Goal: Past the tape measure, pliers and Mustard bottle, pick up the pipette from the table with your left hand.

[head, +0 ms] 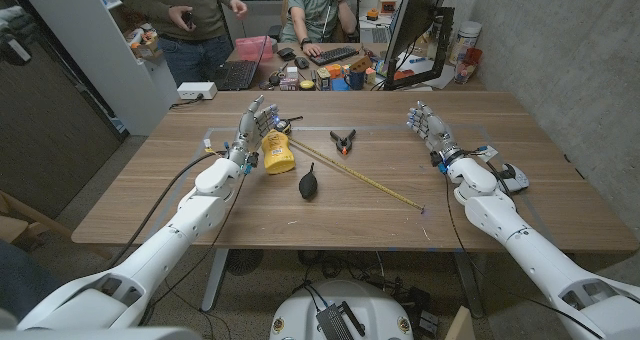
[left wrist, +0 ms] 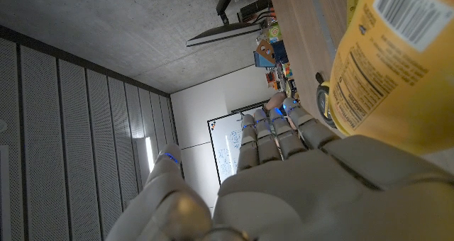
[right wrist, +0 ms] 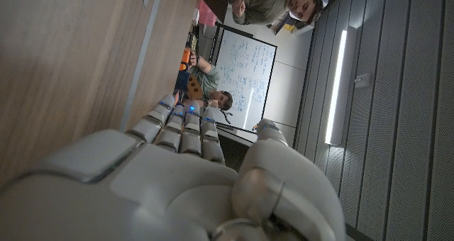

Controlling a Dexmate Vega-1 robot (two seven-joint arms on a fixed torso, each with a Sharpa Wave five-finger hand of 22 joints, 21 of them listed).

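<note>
Pipette, black rubber bulb type [head: 307, 183]: lying untouched mid-table, near side of yellow mustard bottle [head: 277, 152]. Left hand [head: 252, 126] raised beside bottle, fingers spread, empty. Right hand [head: 430, 126] likewise empty. Reach and grasp outstanding.

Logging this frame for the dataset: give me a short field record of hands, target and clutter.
left hand: open, fingers up, beside the yellow mustard bottle, holding nothing
right hand: open, apart from all objects
target: black bulb pipette lying on the wooden table, not yet gripped
clutter: yellow tape measure with its tape extended; small black and orange pliers
</note>
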